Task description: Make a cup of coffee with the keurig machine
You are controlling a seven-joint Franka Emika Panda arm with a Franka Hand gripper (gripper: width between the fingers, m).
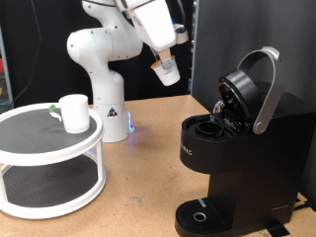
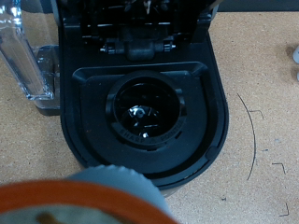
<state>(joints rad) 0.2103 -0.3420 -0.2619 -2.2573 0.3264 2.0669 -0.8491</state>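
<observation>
Currently a pod [image 1: 165,69] is gripped between the fingers [image 1: 163,61], held above the keurig machine [image 1: 232,148], lid raised. Centring over the open chamber [image 2: 145,110] is advised. Cup [image 1: 73,112] is left on the tiered stand [image 1: 49,163].

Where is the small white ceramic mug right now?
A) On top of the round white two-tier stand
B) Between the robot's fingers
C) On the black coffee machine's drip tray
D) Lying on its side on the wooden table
A: the small white ceramic mug stands upright on the round white two-tier stand, apart from the large black coffee machine.
</observation>
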